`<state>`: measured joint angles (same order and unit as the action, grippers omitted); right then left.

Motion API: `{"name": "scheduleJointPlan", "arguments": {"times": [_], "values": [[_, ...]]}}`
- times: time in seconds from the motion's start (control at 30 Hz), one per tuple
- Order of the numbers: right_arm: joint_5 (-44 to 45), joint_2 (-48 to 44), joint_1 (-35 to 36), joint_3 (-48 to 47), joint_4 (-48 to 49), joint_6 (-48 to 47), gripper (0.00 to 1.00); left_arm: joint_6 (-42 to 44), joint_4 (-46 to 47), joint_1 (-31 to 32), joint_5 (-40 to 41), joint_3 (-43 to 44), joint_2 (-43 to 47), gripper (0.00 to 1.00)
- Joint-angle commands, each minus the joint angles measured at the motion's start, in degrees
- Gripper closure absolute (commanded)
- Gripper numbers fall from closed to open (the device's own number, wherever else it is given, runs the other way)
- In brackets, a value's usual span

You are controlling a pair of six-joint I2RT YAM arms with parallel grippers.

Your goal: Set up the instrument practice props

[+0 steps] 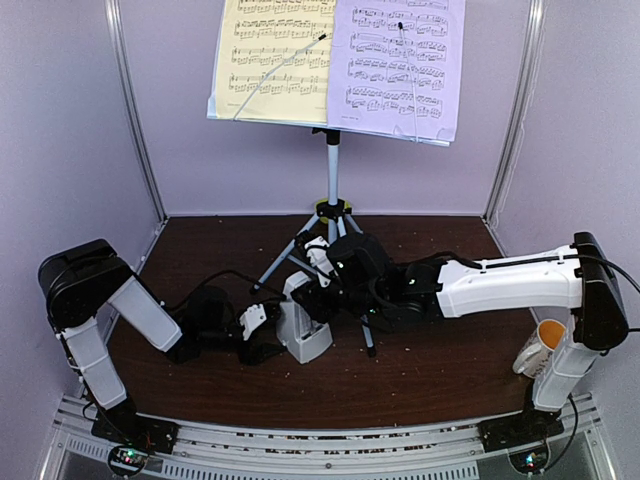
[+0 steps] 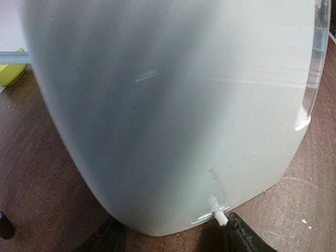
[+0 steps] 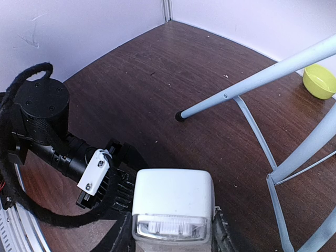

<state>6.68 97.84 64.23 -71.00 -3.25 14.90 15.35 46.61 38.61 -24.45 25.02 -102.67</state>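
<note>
The white music stand point(image 1: 330, 165) on its grey tripod stands at the back, with the yellow sheet point(image 1: 270, 55) and the lilac sheet point(image 1: 400, 60) side by side on it. The white pyramid metronome point(image 1: 303, 325) stands upright on the brown table in front of the tripod. My right gripper point(image 1: 322, 283) is over it and shut on its top point(image 3: 173, 197), with a finger against each side. My left gripper point(image 1: 262, 325) is low at the metronome's left. In the left wrist view the metronome point(image 2: 173, 115) fills the frame, and the fingertips point(image 2: 244, 236) sit at either side of its lower end.
A white mug with an orange inside point(image 1: 540, 348) stands by the right arm's base. A small green bowl point(image 3: 319, 81) sits beyond the tripod legs point(image 3: 257, 79), and also shows in the left wrist view point(image 2: 10, 73). Lilac walls close in three sides.
</note>
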Motion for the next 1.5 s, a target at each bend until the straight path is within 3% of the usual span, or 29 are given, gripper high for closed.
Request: {"name": "scheduleJointPlan", "arguments": {"times": [0.0,0.4,0.53,0.6,0.8,0.97,1.23,1.47], "values": [[-1.5,-1.5,-0.2,0.4,1.8,0.0,0.65,0.4,2.4,-0.8,-0.2,1.4,-0.7,0.36],[-1.6,-1.7,-0.2,0.5,1.9,0.0,0.65,0.4,2.5,-1.0,-0.6,1.3,-0.7,0.4],[-1.5,-1.8,-0.2,0.5,1.8,0.1,0.63,0.5,2.4,-1.1,-0.4,1.2,-0.5,0.31],[-1.6,-2.2,-0.2,0.4,1.5,0.1,0.57,0.1,2.5,-1.1,0.1,0.8,0.4,0.25],[-3.2,-5.4,-0.4,-0.2,0.7,0.1,0.23,-6.2,6.2,-1.0,3.1,-3.9,7.0,0.11],[-4.5,-8.3,-0.6,1.2,0.8,-0.4,0.17,-12.7,5.6,-0.9,8.7,-7.6,14.5,0.07],[-9.2,-12.7,-2.7,13.3,4.6,-3.7,0.23,-25.7,-6.4,-0.8,19.8,-10.9,29.5,0.17],[-18.8,-8.9,-4.2,18.2,9.1,-9.7,0.18,-30.2,-19.5,-0.8,23.6,-9.2,36.9,0.28]]}}
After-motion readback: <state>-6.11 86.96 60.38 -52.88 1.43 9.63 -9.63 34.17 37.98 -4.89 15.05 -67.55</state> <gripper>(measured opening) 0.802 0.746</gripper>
